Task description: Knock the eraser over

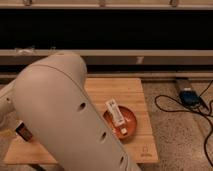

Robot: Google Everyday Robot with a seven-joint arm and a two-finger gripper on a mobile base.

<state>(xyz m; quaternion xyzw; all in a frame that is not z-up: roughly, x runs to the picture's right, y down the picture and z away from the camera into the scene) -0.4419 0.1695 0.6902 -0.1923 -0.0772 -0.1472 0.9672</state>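
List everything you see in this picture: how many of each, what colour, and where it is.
Table: one, light wood, centre of the view.
Bowl: one, orange-red, on the right part of the table.
Block: one, whitish and flat, lying across the bowl.
Small item: one, whitish, in the bowl at the block's near end; too small to identify.
Eraser: one, dark face with tan rim, at the table's left edge beside the arm.
Box: one, blue, on the floor at right, with black cables around it.
Floor: grey, speckled, right of the table.
Robot arm: one, beige, filling the left and centre foreground.
Gripper: not in view.
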